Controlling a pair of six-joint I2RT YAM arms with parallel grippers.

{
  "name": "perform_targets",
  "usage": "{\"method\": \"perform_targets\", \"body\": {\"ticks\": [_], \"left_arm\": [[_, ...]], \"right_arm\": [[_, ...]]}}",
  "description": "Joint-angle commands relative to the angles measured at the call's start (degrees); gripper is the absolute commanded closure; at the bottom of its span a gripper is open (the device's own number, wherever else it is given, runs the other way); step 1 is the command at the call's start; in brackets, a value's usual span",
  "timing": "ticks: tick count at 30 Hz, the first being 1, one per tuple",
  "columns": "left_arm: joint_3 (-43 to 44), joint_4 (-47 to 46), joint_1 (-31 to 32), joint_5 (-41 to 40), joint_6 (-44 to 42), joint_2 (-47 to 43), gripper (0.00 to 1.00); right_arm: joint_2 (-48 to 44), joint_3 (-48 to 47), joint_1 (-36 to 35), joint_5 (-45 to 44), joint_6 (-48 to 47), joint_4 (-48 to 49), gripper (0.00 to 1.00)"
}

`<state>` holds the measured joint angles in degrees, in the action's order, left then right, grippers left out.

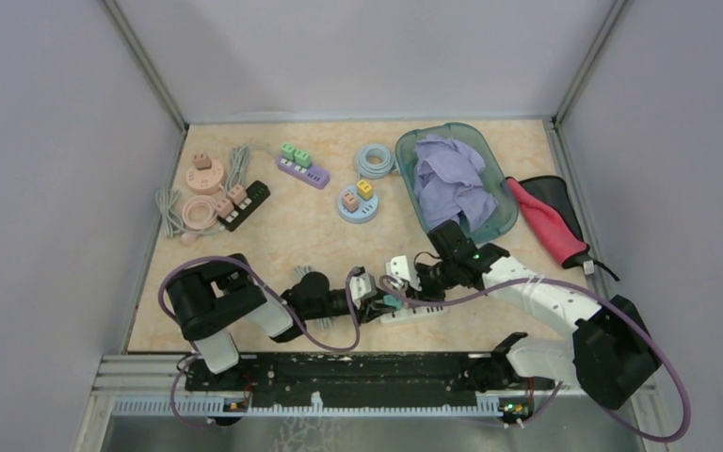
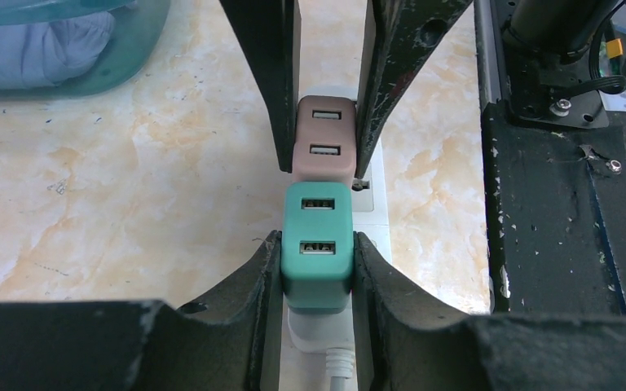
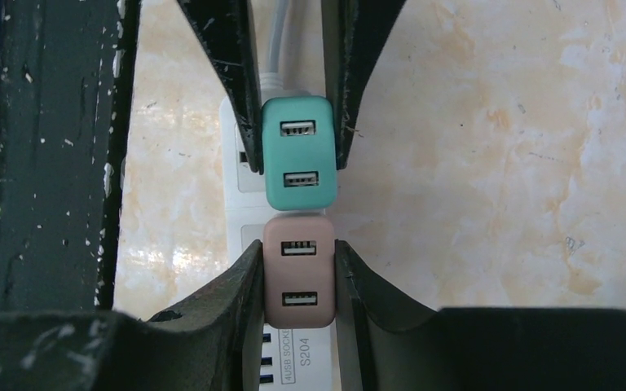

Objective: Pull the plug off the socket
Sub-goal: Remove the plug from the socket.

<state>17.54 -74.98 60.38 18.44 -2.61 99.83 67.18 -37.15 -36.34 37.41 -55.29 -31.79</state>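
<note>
Beige marbled tabletop lay between plain grey walls. Across the upper part of the top view sat a teal basin holding a purple cloth, a coiled blue cable, a round blue socket, a purple strip, a black strip and a red-and-black item at the right edge.

Near the table's bottom edge, at lower centre, lay the white power strip. A teal plug and a pink plug sat on it, touching each other. The left claw was clamped on the teal plug's sides. The right claw, facing it tip to tip, was clamped on the pink one. Bare tabletop lay open above the strip.
</note>
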Motion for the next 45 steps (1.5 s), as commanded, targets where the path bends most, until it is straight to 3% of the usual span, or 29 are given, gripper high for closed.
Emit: {"method": "perform_targets", "body": {"ticks": [1,7,16,20,27,31,38,45], "left_arm": [[0.1,3.8,0.1,-1.0,-0.1,2.7,1.00],[-0.8,3.9,0.1,-1.5,-0.6,2.2,1.00],[-1.0,4.1,0.1,-2.1,-0.7,2.2,1.00],[-0.9,4.1,0.1,-2.1,-0.6,2.5,1.00],[-0.3,4.3,0.1,-2.0,-0.5,3.1,1.00],[-0.7,4.4,0.1,-2.3,-0.5,2.8,1.00],[-0.5,4.7,0.1,-2.4,-0.7,2.9,1.00],[0.0,5.1,0.1,-2.0,0.2,2.0,1.00]], "right_arm": [[1.1,-2.5,-2.9,5.8,11.1,8.6,1.00],[-0.4,-2.4,0.5,5.0,10.4,7.8,1.00],[-1.3,-3.3,2.6,10.2,-3.0,-3.8,1.00],[-1.3,-2.3,1.1,12.0,-1.7,-2.1,1.00],[0.2,-2.8,-2.8,6.4,11.4,8.5,1.00],[-0.7,-3.5,-2.1,4.6,7.9,5.4,1.00],[-1.8,-7.8,4.5,9.0,-4.4,-9.0,1.00],[-2.8,-8.4,6.9,8.5,-2.2,-8.0,1.00]]}}
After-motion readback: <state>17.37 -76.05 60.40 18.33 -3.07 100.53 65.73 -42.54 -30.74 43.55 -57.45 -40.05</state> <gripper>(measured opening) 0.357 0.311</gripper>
